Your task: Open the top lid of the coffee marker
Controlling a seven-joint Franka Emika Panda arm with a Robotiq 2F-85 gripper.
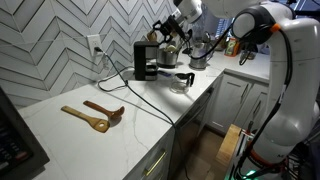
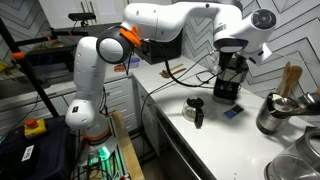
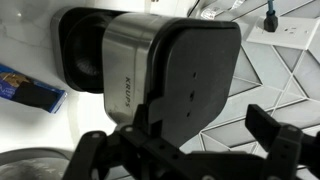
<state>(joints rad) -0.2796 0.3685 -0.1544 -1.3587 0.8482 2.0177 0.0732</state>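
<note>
Just above the coffee maker (image 3: 125, 75) and its shut lid (image 3: 200, 70), the gripper (image 3: 182, 140) hovers, jaws spread wide.

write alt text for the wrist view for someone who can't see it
Close view of a black and steel Krups coffee maker whose black top lid looks shut, with the open gripper spread across the bottom of the frame. A blue packet lies on the white counter at left, a wall outlet at upper right.
</note>
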